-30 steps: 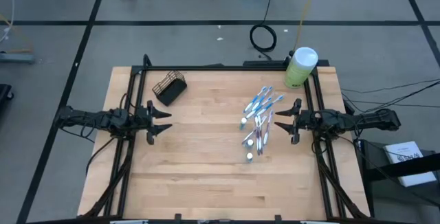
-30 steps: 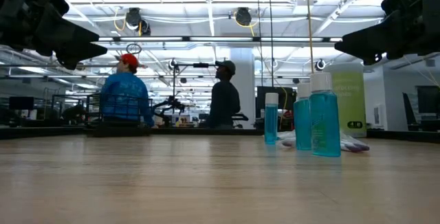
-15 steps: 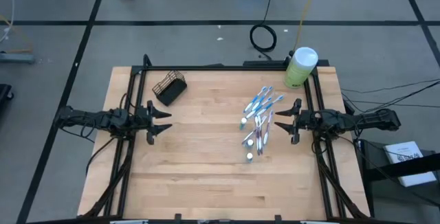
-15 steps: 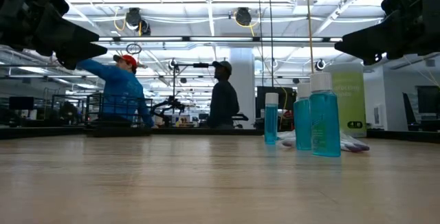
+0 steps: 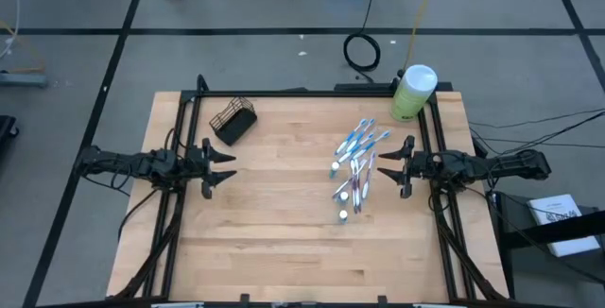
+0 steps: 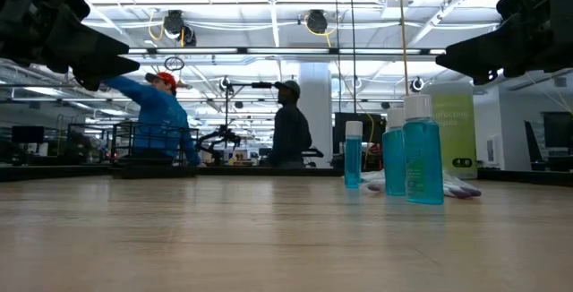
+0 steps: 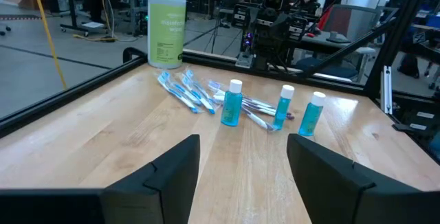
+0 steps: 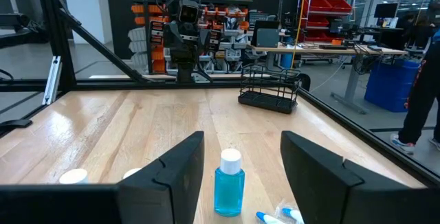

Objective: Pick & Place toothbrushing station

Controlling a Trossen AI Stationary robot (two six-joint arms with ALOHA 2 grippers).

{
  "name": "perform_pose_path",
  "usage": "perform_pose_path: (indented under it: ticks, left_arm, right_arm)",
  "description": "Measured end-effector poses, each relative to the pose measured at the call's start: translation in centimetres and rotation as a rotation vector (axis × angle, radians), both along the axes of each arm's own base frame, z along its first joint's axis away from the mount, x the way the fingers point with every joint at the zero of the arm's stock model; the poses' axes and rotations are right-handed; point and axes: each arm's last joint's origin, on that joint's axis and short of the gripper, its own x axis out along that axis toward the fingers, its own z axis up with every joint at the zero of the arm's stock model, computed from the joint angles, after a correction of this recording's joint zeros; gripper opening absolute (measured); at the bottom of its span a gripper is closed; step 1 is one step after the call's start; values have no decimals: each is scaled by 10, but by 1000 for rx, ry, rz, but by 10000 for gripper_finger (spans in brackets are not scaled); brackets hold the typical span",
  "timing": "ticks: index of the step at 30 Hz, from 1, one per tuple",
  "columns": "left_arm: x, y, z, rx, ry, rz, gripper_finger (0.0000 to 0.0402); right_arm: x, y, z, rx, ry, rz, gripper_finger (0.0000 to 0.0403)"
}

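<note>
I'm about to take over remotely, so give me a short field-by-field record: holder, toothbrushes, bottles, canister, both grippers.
holder: wire-mesh cup holder, far left part of the table, empty
toothbrushes: toothbrushes loose in a pile, right of centre, none in the holder
bottles: three blue bottles with white caps, standing among the brushes
canister: pale green canister, far right corner
left gripper: left gripper open, left edge, holding nothing
right gripper: right gripper open, beside the pile, holding nothing

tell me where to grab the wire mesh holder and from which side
The wire mesh holder stands upright on its base near the table's far left corner. Probably best to pinch one thin rim wire at its open end, coming from above with the left gripper, which is open and nearest.
</note>
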Motion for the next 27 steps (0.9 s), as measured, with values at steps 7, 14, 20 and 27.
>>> perform_pose_path:
  ticks: [7, 14, 20, 27]
  left_arm:
    - [0, 0, 0, 0, 0, 0, 228]
    - [0, 0, 0, 0, 0, 0, 228]
    - [0, 0, 0, 0, 0, 0, 228]
    - [0, 0, 0, 0, 0, 0, 228]
  right_arm:
    - [0, 0, 0, 0, 0, 0, 187]
    - [0, 0, 0, 0, 0, 0, 187]
    - [0, 0, 0, 0, 0, 0, 187]
    - [0, 0, 3, 150, -53, 9, 187]
